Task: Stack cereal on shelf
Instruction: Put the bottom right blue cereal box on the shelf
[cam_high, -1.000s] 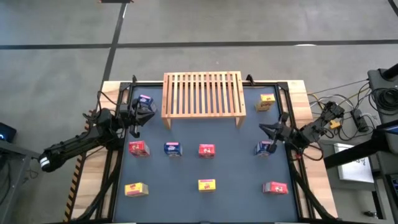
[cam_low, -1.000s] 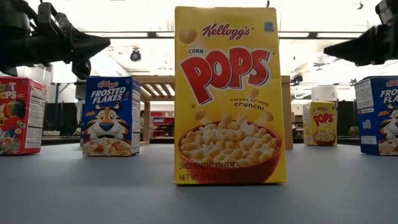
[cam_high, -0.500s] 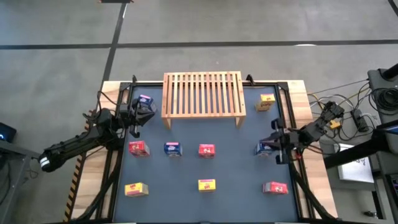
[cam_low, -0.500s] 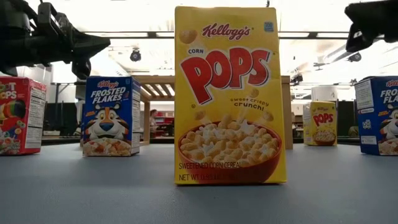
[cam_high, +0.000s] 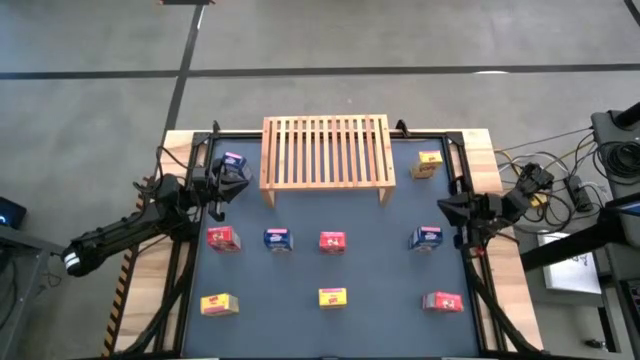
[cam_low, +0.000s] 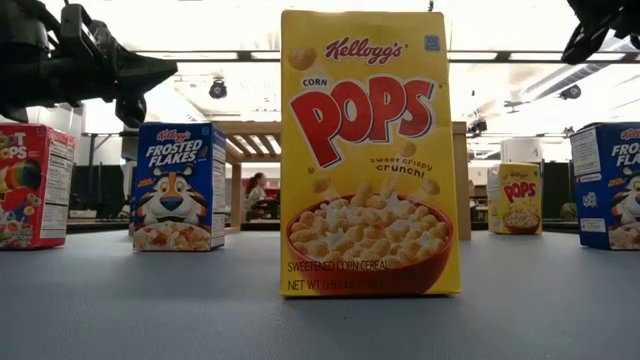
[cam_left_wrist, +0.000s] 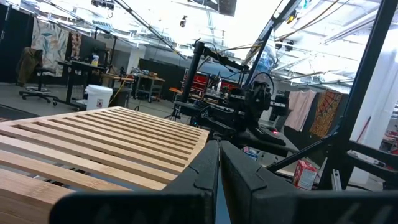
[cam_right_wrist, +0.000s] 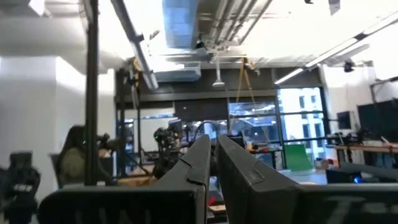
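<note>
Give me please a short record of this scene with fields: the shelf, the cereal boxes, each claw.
shelf: wooden slatted rack at the far middle of the table, nothing on top
cereal boxes: nine, all on the table, none stacked
blue box near left claw, left of the shelf
blue box near right claw, on the right side
left claw: shut, empty, beside the shelf's left end
right claw: shut, empty, raised near the right edge

The dark tabletop (cam_high: 380, 270) carries the slatted wooden shelf (cam_high: 326, 150) at 12 o'clock. Nine cereal boxes stand around it: a blue box (cam_high: 233, 160) at 10, a yellow box (cam_high: 429, 162) at 2, the rest in two rows toward 6.
</note>
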